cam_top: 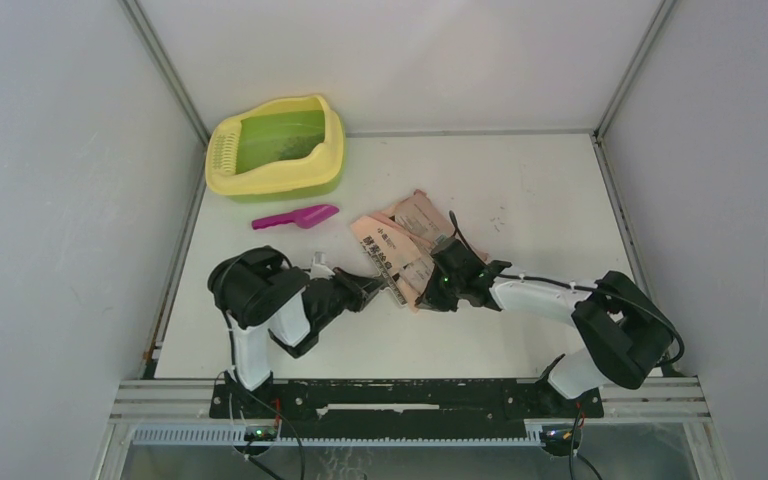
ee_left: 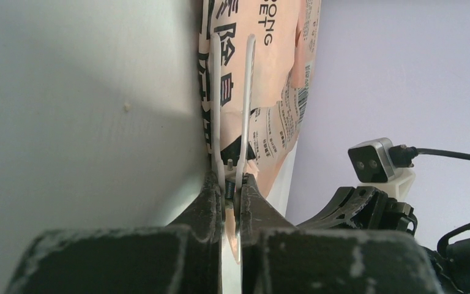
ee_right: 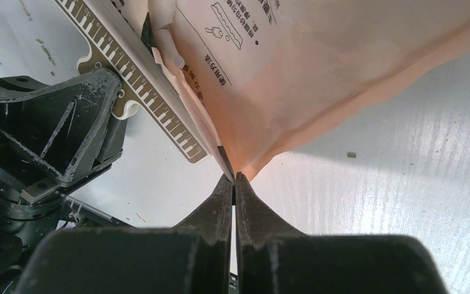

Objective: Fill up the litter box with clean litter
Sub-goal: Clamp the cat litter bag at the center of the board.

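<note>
both arms fold inward, elbows out, low over the surface [cam_top: 540, 200]. the left pincer [ee_left: 231, 184] is pinched shut on a thin white ruled strip [ee_right: 147, 92] at the bag's edge. the right pincer [ee_right: 233, 177] is clamped tight on a corner of the bag [ee_right: 318, 73]. past the pink scoop [cam_top: 300, 216], the litter box [cam_top: 332, 130] sits far left, looking nearly bare, so i'd say the pouring is all ahead.

Glossy plastic litter box [cam_top: 260, 186], smooth printed bag [ee_right: 318, 73], matt white table [cam_top: 530, 200].
</note>
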`<act>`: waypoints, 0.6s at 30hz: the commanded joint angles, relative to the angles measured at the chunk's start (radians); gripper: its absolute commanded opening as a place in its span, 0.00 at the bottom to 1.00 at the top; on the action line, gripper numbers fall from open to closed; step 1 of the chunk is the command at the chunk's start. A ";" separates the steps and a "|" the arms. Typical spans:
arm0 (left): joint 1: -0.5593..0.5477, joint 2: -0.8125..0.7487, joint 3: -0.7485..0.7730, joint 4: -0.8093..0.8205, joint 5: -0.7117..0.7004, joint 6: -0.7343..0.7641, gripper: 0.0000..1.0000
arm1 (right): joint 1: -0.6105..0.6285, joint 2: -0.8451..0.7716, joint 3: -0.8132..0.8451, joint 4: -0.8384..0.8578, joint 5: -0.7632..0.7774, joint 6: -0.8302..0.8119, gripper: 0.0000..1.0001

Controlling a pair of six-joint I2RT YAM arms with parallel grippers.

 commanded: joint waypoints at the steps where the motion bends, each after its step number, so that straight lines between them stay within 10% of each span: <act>1: -0.015 0.017 0.013 0.037 -0.062 -0.033 0.01 | 0.004 -0.038 0.032 0.023 -0.033 0.004 0.06; 18: -0.064 0.020 0.018 0.042 -0.159 -0.159 0.02 | -0.001 -0.065 0.032 0.035 -0.069 0.018 0.06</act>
